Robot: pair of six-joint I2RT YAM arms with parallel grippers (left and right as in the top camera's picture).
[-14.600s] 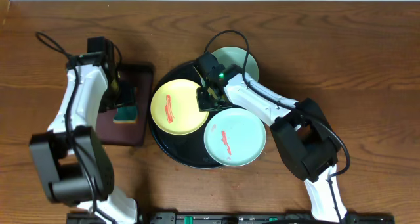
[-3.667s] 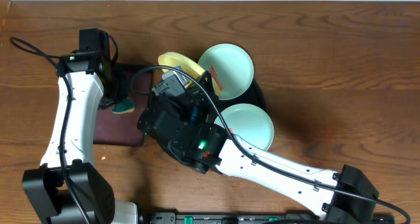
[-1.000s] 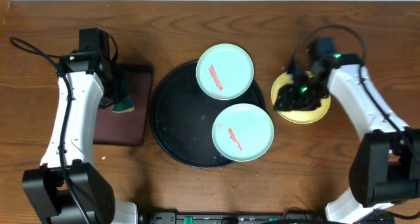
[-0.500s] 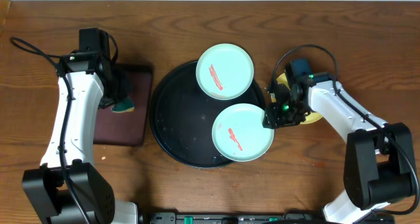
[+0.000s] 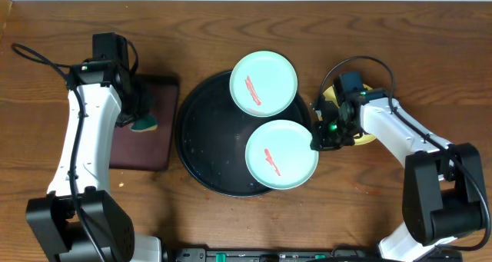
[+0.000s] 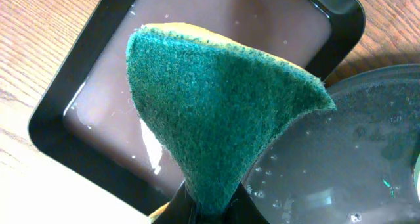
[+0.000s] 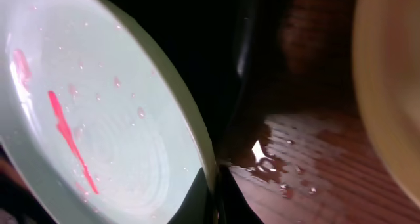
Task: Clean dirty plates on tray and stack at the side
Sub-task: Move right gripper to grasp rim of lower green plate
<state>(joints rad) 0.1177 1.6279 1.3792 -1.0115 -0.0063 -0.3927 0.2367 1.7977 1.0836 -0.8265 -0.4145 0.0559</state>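
At the right edge of the round black tray (image 5: pixel 196 150), the right end effector (image 5: pixel 317 143) is clamped onto a plate rim.

Its fingers are closed on the right-hand rim of the front mint plate (image 5: pixel 281 154), which lies on the tray's front right part with a red smear in its middle. A back mint plate (image 5: pixel 264 83), also smeared red, sits on the tray's far rim. A yellow plate (image 7: pixel 390 79) rests on the table (image 5: pixel 400 47) just right of the tray, partly under the right arm. Left of the tray, the left end effector (image 6: pixel 205 207) grips a green sponge (image 6: pixel 216 112), pinched shut on it above a wet brown rectangular tray (image 5: pixel 146 150).
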